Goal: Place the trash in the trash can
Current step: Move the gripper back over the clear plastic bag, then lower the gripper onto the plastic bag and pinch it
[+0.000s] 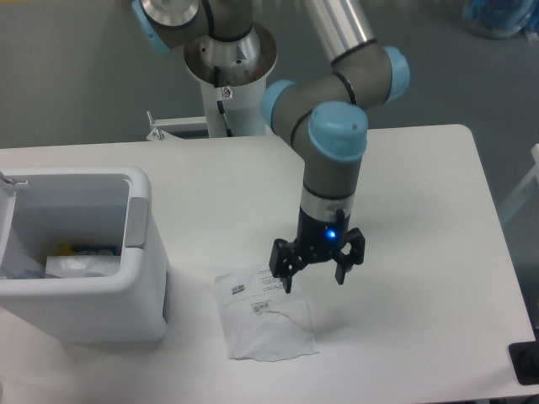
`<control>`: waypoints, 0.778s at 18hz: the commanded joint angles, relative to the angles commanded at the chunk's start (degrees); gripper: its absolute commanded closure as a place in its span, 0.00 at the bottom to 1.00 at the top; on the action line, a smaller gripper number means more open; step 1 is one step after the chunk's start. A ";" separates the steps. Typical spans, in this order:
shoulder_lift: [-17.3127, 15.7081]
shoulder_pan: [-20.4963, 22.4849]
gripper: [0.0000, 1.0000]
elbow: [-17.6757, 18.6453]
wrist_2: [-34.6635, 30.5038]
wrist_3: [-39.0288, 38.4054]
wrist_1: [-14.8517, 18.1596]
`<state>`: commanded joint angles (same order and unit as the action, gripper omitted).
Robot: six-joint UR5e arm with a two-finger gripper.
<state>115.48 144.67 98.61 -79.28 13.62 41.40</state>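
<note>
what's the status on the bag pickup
Gripper open, low over bag's right edge. Bag flat on table, not gripped. Bin to its left, nothing between.

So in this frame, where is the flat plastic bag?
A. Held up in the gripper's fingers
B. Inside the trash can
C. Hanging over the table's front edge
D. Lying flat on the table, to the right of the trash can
D: the plastic bag lies flat on the table, right of the trash can, with the open gripper empty at its upper right corner.
</note>
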 joint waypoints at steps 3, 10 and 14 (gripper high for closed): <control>3.07 -0.17 0.00 -0.78 -0.26 -0.09 -0.26; 4.23 -1.93 0.00 -1.85 -2.11 -0.61 0.09; 4.57 -1.93 0.00 -2.29 -2.20 -1.05 0.52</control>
<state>120.06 142.73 96.33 -81.47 12.57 41.92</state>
